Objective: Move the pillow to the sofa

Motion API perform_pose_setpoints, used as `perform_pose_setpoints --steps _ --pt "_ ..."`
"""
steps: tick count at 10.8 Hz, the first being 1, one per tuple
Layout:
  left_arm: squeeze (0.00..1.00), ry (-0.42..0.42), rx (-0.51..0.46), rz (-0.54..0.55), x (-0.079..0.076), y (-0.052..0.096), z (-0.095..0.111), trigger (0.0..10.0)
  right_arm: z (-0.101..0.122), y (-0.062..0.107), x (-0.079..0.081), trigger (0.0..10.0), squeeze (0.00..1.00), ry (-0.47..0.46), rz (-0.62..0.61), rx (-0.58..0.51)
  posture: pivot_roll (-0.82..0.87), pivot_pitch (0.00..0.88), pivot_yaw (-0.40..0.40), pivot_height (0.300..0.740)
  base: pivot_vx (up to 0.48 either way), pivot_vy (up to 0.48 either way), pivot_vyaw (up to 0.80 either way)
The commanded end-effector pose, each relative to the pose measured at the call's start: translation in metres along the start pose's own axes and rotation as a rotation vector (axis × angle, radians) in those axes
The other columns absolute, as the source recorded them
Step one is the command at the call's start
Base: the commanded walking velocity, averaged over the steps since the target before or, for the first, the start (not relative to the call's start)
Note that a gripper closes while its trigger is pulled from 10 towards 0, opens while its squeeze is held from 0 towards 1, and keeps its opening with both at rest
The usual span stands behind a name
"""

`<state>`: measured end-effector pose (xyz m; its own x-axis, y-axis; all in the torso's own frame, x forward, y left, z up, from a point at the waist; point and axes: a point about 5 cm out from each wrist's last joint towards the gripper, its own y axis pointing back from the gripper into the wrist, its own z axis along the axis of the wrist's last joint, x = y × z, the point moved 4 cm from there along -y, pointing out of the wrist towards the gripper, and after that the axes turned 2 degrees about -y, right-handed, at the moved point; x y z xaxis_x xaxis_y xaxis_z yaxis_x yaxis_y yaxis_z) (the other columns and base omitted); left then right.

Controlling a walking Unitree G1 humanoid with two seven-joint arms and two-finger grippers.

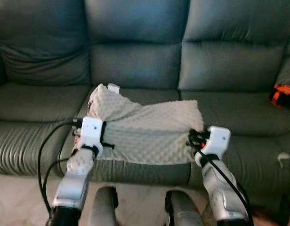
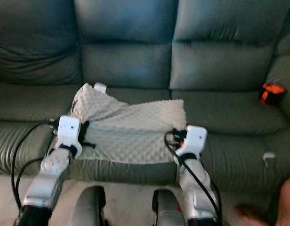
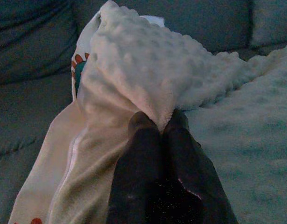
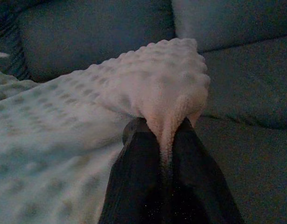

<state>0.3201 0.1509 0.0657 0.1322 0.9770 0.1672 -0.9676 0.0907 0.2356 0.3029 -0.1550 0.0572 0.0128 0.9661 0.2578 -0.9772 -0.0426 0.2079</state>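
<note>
You have the pillow (image 1: 147,132) held up in front of the middle seat of the sofa (image 1: 135,61), its near edge close to the seat's front lip and its left end bunched up higher than the rest. Your left gripper (image 3: 158,122) is clamped on that raised left side, the nubby cream fabric pinched between the two black fingers (image 3: 139,154) (a printed, coloured underside peeks out along the fold beside them). Your right gripper (image 4: 162,128) is closed on the pillow's right side in the same way, a tuck of fabric squeezed between its fingers (image 4: 139,158). From the head camera, both silver arms reach forward to the pillow's left and right sides, with black cables (image 1: 46,155) looping off the left wrist. An orange object (image 1: 281,94) sits on the sofa's far right seat, well apart from the pillow.
</note>
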Motion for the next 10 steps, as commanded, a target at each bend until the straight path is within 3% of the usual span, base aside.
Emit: perform_pose_setpoints --steps 1,2,5,6,7,10 --pt "0.00 -0.041 0.017 0.024 0.012 -0.006 -0.001 10.0 0.006 -0.011 0.005 10.0 0.00 0.006 0.007 0.005 0.00 0.114 0.035 0.616 0.000 0.000 0.00" --pt "0.00 -0.068 0.039 0.034 0.021 -0.006 -0.005 10.0 0.008 -0.016 0.010 10.0 0.00 -0.002 0.009 0.014 0.01 0.179 0.044 0.616 0.000 0.000 0.00" --pt "0.00 -0.120 0.120 0.087 0.049 -0.027 -0.014 10.0 0.006 -0.040 0.023 10.0 0.00 -0.007 0.010 0.071 0.02 0.314 0.063 0.616 0.000 0.000 0.00" --pt "0.00 -0.131 0.129 0.026 0.042 -0.036 -0.011 10.0 0.008 -0.044 0.027 10.0 0.00 -0.018 -0.014 0.059 0.01 0.354 0.071 0.616 0.000 0.000 0.00" --pt "0.00 -0.156 0.118 0.007 0.036 -0.048 -0.003 10.0 0.009 -0.047 0.022 10.0 0.00 -0.047 -0.064 0.050 0.00 0.365 0.081 0.616 0.000 0.000 0.00" --pt "0.00 -0.208 0.031 0.051 0.025 -0.078 0.039 10.0 0.013 -0.062 0.017 10.0 0.00 -0.073 -0.075 0.056 -0.01 0.376 0.090 0.616 0.000 0.000 0.00"
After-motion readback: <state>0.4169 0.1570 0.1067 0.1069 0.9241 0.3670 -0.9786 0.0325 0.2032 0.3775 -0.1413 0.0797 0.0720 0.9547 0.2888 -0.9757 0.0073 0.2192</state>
